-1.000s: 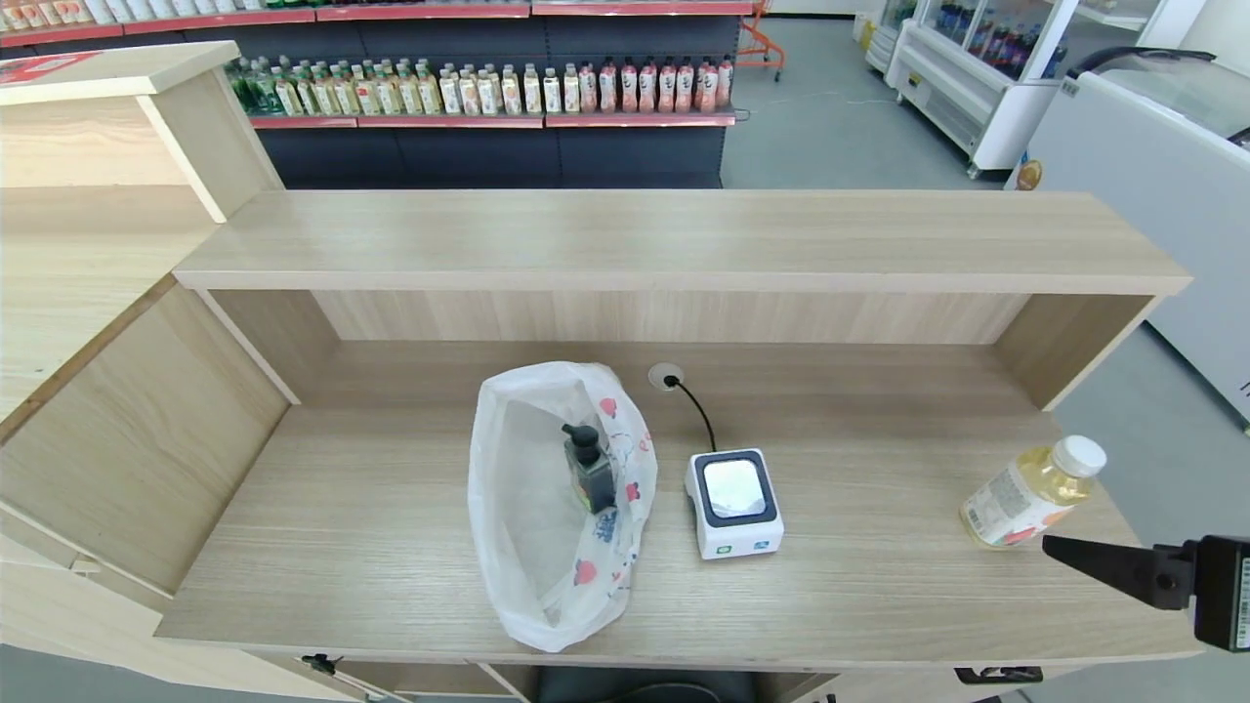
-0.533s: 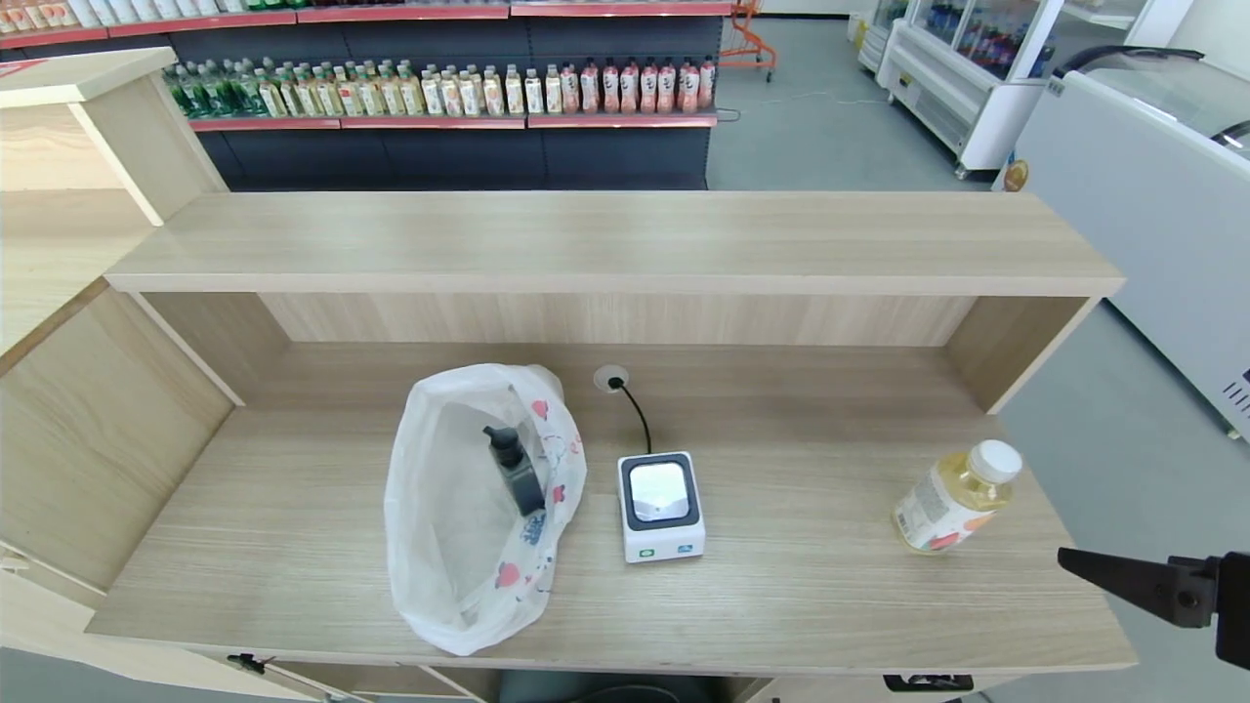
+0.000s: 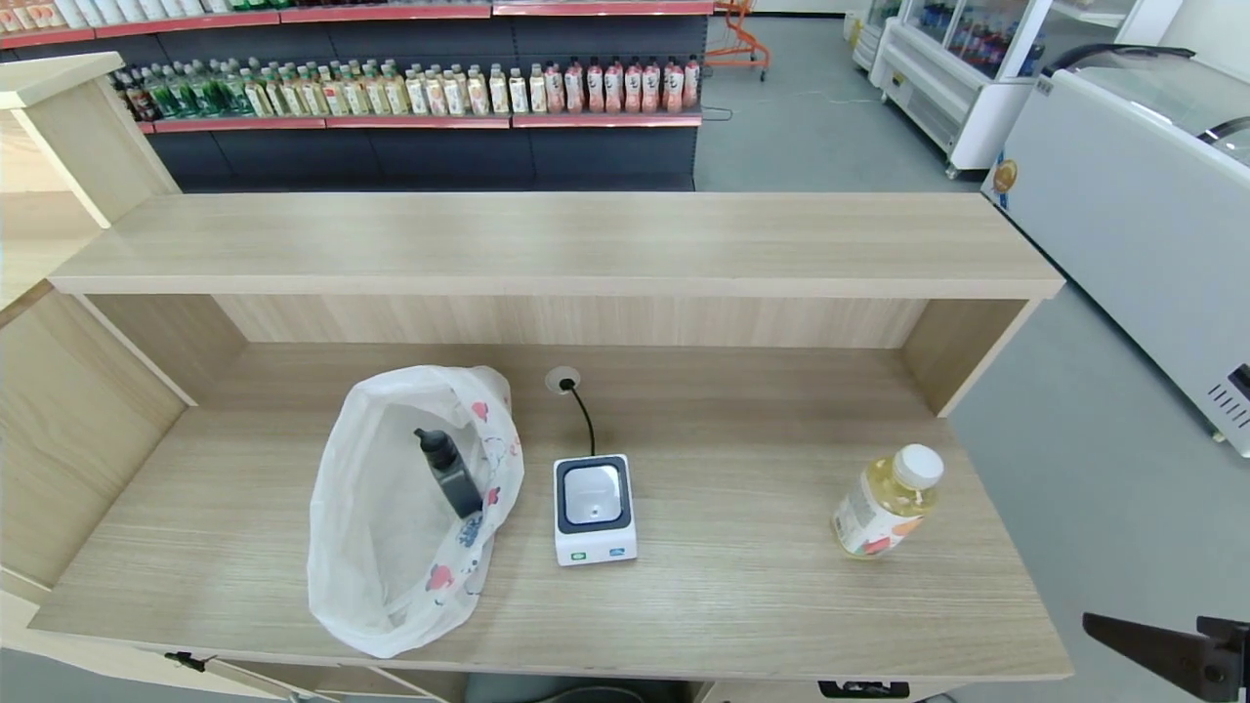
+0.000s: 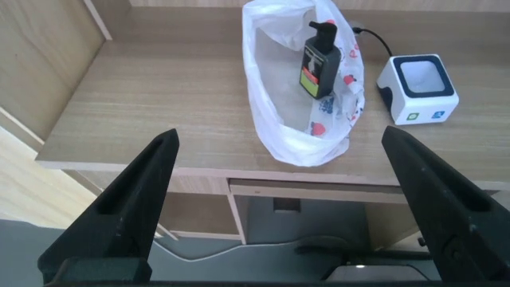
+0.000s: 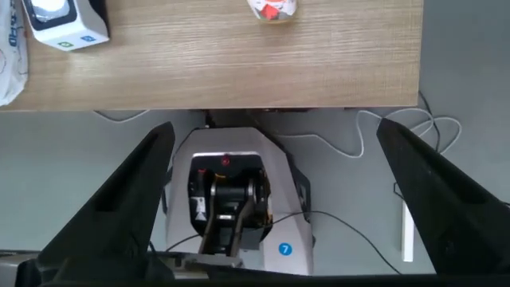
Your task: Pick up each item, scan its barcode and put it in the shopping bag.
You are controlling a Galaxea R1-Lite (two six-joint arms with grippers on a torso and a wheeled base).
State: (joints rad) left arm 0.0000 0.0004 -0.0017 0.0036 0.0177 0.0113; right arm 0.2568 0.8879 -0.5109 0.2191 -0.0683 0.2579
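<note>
A white printed shopping bag (image 3: 391, 547) lies open on the wooden counter (image 3: 742, 596), left of centre. A dark pump bottle (image 3: 449, 474) stands inside it. A white barcode scanner (image 3: 594, 508) with a dark top sits just right of the bag. A yellow drink bottle (image 3: 887, 503) with a white cap stands near the counter's right end. One of my right gripper's fingers (image 3: 1157, 646) shows below and right of that bottle, off the counter's front edge. My right gripper (image 5: 275, 130) is open. My left gripper (image 4: 280, 137) hangs open in front of the counter, facing the bag (image 4: 299, 88).
A raised shelf (image 3: 547, 244) runs along the back of the counter. The scanner's cable (image 3: 581, 420) leads to a grommet behind it. Store shelving with drink bottles (image 3: 410, 93) and white freezers (image 3: 1123, 186) stand beyond. Bare counter lies between scanner and drink bottle.
The whole head view has shifted, so the camera moved; the counter items did not. My right gripper now sits lower and farther from the drink bottle.
</note>
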